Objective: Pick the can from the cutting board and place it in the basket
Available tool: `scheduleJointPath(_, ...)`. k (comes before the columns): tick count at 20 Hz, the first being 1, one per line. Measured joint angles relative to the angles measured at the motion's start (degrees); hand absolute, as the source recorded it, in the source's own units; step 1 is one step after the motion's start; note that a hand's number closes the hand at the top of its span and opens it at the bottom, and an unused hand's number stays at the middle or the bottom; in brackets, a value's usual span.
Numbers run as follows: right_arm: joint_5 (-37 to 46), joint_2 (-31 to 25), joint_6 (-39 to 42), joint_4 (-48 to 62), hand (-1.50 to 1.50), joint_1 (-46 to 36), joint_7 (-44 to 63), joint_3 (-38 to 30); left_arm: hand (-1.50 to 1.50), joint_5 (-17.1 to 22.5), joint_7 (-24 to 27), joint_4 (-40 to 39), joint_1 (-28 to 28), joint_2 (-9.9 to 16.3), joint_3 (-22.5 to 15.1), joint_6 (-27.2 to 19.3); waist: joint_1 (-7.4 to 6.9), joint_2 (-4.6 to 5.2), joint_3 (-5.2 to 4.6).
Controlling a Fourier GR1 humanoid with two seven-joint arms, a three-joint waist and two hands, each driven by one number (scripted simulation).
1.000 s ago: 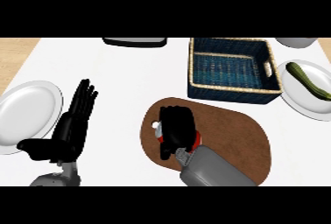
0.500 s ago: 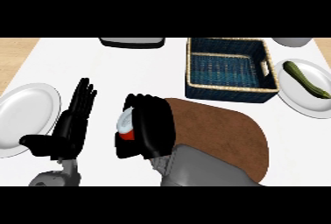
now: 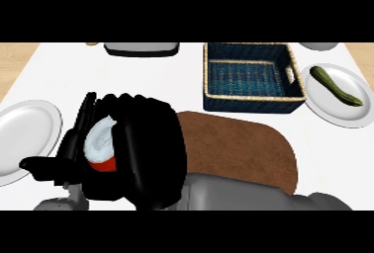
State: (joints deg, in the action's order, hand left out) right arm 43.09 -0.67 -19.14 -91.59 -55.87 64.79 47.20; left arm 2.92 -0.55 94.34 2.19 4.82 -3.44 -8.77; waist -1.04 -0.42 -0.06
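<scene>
Right hand: the right hand (image 3: 150,148) fills the lower middle of the head view, close under the camera, its black fingers curled round the can (image 3: 102,143).
Can: only a white end and a red strip of it show between the fingers; it appears to be off the cutting board (image 3: 241,148) and held up in the air, left of the board.
Left hand: the left hand (image 3: 62,158) rests open at the lower left, fingers straight and pointing up the view, holding nothing; it is partly hidden behind the right hand.
Step in hand: by my judgement this is the carry, with the pick done and the placing not yet done.
Next move: the can has to travel up and to the right, across the board to the basket (image 3: 252,74), then come down inside its rim before the fingers let go; the basket's near wall is the thing to clear.
Cutting board: brown, rounded, bare on the part that shows, its lower edge hidden by the grey forearm.
Basket: dark blue weave with a pale top band, nothing seen inside, just beyond the board's far edge.
Surface: a white counter top (image 3: 168,79); a white plate (image 3: 25,138) at the left; another plate (image 3: 332,106) at the right carrying a green vegetable (image 3: 336,86), perhaps a cucumber; a grey dish (image 3: 142,48) at the far edge.
Room: tan strips show at both far corners; nothing more can be told.
</scene>
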Motion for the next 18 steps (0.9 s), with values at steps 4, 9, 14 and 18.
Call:
scheduleJointPath(4,0.9,0.0,2.7,-0.2,1.50,-1.2,1.9,-4.4,0.00,-0.1,0.2,0.5,-0.8,0.0,0.2,-0.2,0.75,-0.05,0.01)
scheduleJointPath(9,3.1,-2.0,7.4,0.7,1.50,-1.6,2.6,-8.5,0.00,-0.1,-0.4,2.0,-1.8,0.5,0.7,-0.2,1.26,-0.07,0.02)
scheduleJointPath(14,4.0,-5.6,11.1,-0.8,1.50,1.2,1.3,-12.0,0.00,0.0,0.5,0.9,-1.7,0.2,1.0,0.0,1.60,0.08,0.03)
scheduleJointPath(18,4.0,-7.8,12.8,-2.8,1.50,4.3,-0.8,-16.3,0.00,0.2,-0.3,1.5,-1.4,0.3,1.1,0.3,1.40,0.20,0.05)
